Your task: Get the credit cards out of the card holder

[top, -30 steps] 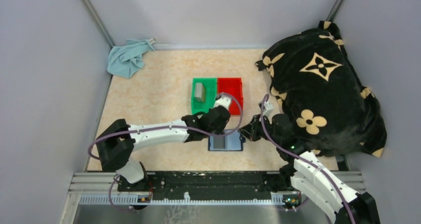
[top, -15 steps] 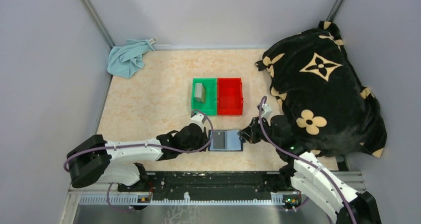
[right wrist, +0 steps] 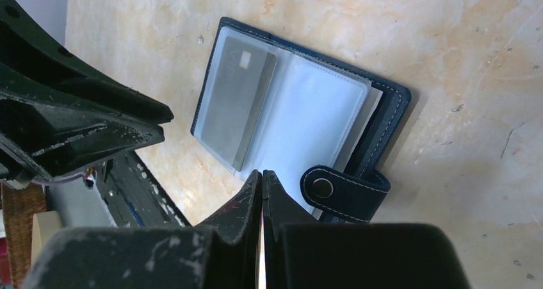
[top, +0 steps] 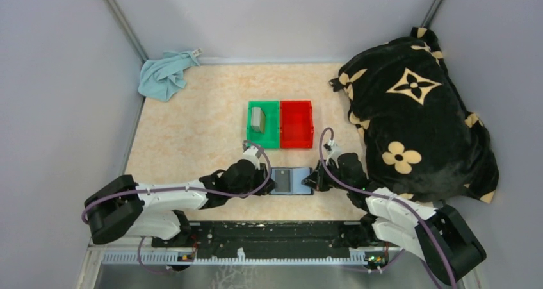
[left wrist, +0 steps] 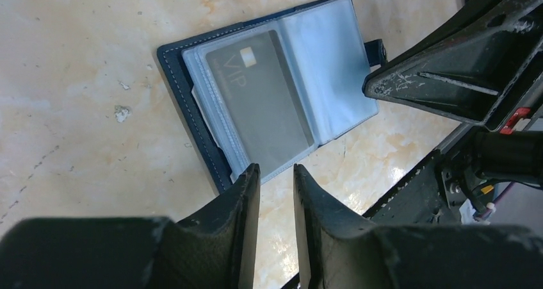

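Observation:
The navy card holder [top: 291,181] lies open and flat on the table near the front edge. A grey "VIP" credit card [left wrist: 256,103] sits in a clear sleeve on its left half, and also shows in the right wrist view [right wrist: 235,109]. My left gripper [top: 266,180] is at the holder's left edge, slightly open with nothing between the fingers [left wrist: 275,168]. My right gripper [top: 309,179] is shut, its tips [right wrist: 262,172] on the clear sleeve beside the snap tab [right wrist: 346,189]. Another grey card [top: 257,118] lies in the green bin.
A green bin [top: 250,127] and a red bin [top: 296,123] stand side by side just behind the holder. A black flower-patterned blanket [top: 416,116] fills the right side. A light blue cloth [top: 165,74] lies at the back left corner.
My left arm drew back from the bins and came down to the holder's left edge. My right gripper shifted slightly lower and left, onto the holder's right edge.

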`<state>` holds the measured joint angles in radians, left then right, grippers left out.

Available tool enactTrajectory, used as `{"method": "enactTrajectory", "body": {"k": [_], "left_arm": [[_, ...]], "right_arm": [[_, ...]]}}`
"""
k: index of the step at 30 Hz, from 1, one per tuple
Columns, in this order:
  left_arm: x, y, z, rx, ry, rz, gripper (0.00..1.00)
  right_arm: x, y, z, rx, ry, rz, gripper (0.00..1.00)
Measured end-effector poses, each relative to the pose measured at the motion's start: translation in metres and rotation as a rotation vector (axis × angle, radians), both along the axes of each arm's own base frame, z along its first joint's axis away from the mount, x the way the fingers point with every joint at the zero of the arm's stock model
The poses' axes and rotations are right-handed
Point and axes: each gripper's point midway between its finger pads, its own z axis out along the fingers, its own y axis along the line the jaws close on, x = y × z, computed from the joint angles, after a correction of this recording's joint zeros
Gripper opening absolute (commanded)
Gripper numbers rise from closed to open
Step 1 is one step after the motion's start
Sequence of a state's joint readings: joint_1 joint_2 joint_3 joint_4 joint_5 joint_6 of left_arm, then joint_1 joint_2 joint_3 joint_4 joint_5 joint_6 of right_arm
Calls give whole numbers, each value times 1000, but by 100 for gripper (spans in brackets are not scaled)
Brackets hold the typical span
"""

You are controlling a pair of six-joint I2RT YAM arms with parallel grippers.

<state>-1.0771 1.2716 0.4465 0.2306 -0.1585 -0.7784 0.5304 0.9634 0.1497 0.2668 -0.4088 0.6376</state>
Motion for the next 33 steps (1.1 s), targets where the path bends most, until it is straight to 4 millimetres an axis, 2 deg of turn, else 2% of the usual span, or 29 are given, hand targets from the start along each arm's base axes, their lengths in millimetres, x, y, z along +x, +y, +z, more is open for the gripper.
{"method": "enactTrajectory", "body": {"k": [8, 17, 33], "left_arm": [[8, 1, -8, -37, 53, 18, 31], [7, -2, -31, -16, 111, -4, 31], [9, -16, -25, -82, 124, -45, 31]], "right_arm": [[5, 0, -1, -1, -17, -12, 0], [2, -3, -9, -11, -12, -16, 0], [-1, -5, -19, -25, 8, -18, 0]]}}
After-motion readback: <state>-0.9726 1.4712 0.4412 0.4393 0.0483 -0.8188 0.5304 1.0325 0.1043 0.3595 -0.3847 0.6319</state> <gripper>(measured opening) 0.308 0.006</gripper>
